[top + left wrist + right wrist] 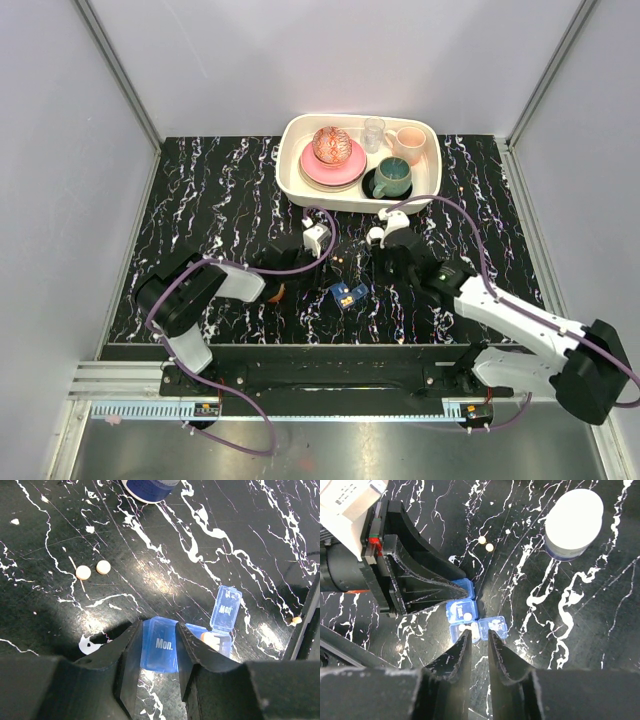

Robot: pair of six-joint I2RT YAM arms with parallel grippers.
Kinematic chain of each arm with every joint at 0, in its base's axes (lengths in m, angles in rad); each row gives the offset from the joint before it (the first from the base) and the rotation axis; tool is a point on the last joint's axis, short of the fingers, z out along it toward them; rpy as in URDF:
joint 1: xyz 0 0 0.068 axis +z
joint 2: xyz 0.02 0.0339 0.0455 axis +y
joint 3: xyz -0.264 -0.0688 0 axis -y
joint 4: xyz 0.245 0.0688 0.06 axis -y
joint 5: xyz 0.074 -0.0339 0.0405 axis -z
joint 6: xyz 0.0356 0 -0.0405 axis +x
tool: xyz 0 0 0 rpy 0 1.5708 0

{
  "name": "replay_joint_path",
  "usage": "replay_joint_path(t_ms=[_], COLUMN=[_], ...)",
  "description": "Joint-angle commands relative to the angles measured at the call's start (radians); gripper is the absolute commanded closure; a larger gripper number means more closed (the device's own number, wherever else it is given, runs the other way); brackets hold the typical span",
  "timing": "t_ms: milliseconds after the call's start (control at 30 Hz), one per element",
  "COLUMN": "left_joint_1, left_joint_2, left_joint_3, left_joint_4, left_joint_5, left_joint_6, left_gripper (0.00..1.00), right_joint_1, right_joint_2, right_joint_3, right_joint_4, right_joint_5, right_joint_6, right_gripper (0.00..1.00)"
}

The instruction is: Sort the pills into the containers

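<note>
Black marbled bench (pixel 200 200), pill box near its front edge. I read the left claw (pixel 160 650) as pinching the blue pill box (pixel 159 647) across a closed cell marked "Mon."; the next cell's lid stands open, one pill inside. The right claw (pixel 479 645) hangs to the right of the same box, fingers nearly together; I cannot tell if they grip anything. Two loose pills (pixel 83 572) lie beyond. The bottle (pixel 572 522) is cut off in the left wrist view. The orange cup (pixel 279 292) is mostly hidden by the left arm (pixel 215 285).

Top external view: high behind both arm bases, looking down and forward across the whole marbled surface (pixel 200 200). Left and right wrist views: close, steeply downward past the left pincer (pixel 159 626) and right pincer (pixel 480 634). Both wrist views share the blue pill box (pixel 160 652) (pixel 461 611) and two loose pills (pixel 83 572) (pixel 481 540).
</note>
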Motion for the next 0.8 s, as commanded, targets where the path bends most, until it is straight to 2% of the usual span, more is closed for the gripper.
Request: replay_joint_path(t_ms=[0,767], left_joint_1=[0.005,0.007], left_joint_2=[0.007,-0.004], left_joint_3=[-0.030,-0.065], left_joint_4=[0.007,0.047], left_joint_5=[0.006,0.027], left_joint_6=[0.015,0.009], left_gripper=[0.65,0.65], right_joint_1=[0.012,0.073], right_joint_2=[0.056,0.300], right_joint_3=[0.010,0.018], right_joint_4=[0.091,0.185], right_joint_5=[-0.029,-0.046], right_joint_6=[0.024,0.002], right_gripper=[0.76,0.73])
